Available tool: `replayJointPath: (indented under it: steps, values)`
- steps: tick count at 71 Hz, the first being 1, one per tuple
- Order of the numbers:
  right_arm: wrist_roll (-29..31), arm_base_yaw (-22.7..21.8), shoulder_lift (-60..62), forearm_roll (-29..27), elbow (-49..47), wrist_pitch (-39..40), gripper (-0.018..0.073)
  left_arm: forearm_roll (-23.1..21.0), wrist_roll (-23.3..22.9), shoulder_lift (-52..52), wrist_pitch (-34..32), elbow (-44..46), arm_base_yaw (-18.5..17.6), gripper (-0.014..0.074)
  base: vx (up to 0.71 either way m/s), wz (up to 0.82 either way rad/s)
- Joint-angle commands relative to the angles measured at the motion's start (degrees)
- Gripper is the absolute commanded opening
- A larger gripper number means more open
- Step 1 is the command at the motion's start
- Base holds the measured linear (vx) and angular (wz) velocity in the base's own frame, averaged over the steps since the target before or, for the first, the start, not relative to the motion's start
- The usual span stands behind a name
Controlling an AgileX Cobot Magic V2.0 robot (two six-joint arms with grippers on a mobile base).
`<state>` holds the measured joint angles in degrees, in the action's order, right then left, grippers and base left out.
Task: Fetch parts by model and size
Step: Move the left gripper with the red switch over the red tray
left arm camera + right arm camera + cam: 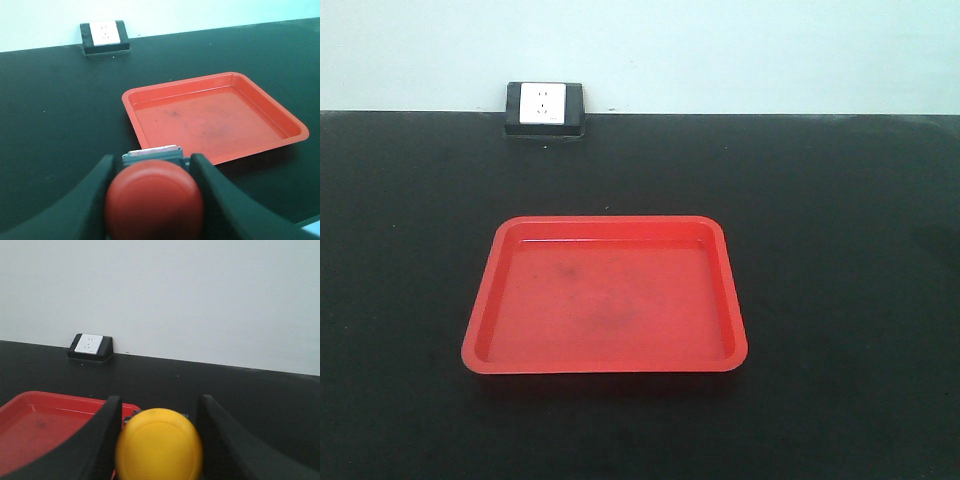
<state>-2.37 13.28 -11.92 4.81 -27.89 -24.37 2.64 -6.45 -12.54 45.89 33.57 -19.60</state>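
In the left wrist view my left gripper (pixel 152 159) is shut on the red-capped push-button part (pixel 154 200). Its round cap faces the camera and its grey-blue block base (pixel 152 154) shows between the black fingers (pixel 100 175). It hangs just in front of the near-left corner of the red tray (pixel 215 117). In the right wrist view my right gripper (pixel 159 405) is shut on the yellow-capped part (pixel 159 445), held above the table beside the tray's (pixel 40 425) right corner; its base is mostly hidden behind the cap. Neither gripper shows in the front view.
The shallow red tray (pixel 605 300) lies mid-table on the black tabletop (pixel 840 250) with nothing in it. A black-framed white wall socket (pixel 544 108) stands at the table's back edge against the pale wall, and shows too in both wrist views.
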Motion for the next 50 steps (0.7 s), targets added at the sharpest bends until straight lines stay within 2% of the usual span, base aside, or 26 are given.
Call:
replayJointPath:
  steps: [1,50]
  values:
    - [0.4,-0.2,-1.2,0.3,-1.5,5.1,-0.0005,-0.2,-0.5,-1.3,-4.5,1.4,-0.1,-0.0006,0.00,0.00]
    - [0.4,-0.2,-1.2,0.3,-1.5,5.0,-0.0005,-0.2,-0.5,-1.2,-4.5,1.4,-0.1,-0.0006,0.00,0.00]
